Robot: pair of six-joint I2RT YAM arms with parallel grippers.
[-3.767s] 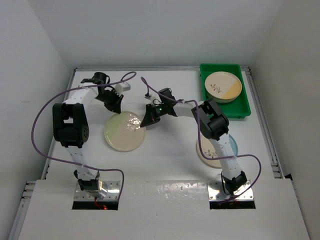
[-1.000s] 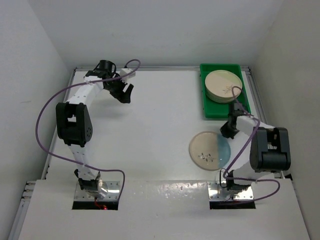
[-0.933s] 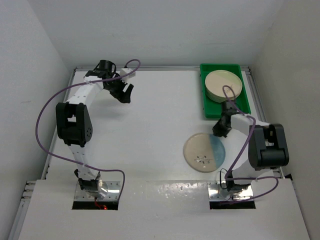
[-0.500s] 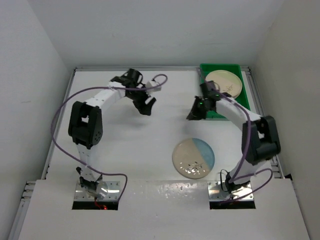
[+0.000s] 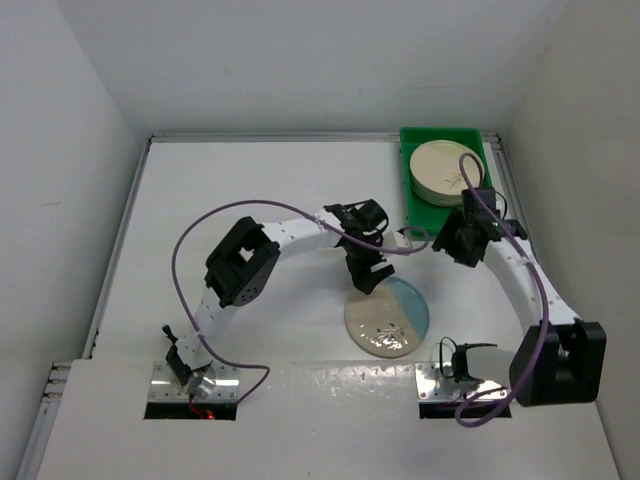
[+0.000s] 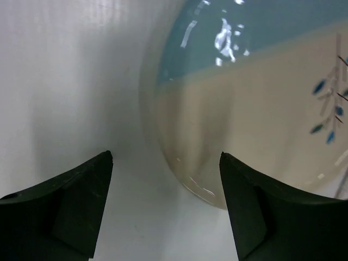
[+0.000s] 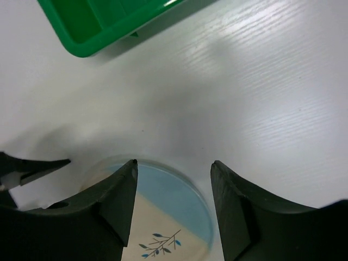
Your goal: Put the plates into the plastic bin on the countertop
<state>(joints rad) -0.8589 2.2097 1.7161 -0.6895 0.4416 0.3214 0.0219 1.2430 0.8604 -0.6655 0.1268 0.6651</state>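
A cream plate with a blue segment point(image 5: 388, 318) lies flat on the countertop point(image 5: 250, 200), in front of the arms' bases. My left gripper point(image 5: 365, 275) hovers open at its upper-left rim; in the left wrist view the plate's edge point(image 6: 217, 179) curves between the spread fingers point(image 6: 81, 190). The plastic bin point(image 5: 424, 215) sits at the back right and holds a stack of plates point(image 5: 440, 172). My right gripper point(image 5: 452, 243) hangs open just in front of the bin, above the table, with the blue plate point(image 7: 163, 212) below and beyond its fingertips. Nothing is held.
Both arms reach toward the middle right, their purple cables looping over the table. The bin's near corner point(image 7: 92, 32) shows in the right wrist view, as do the left gripper's fingers point(image 7: 32, 166). A metal rim point(image 5: 520, 230) edges the table to the right of the bin.
The left arm swung from the far left across to the blue plate. The right gripper opened and moved back right toward the bin's near end. The blue plate slid left earlier and now rests.
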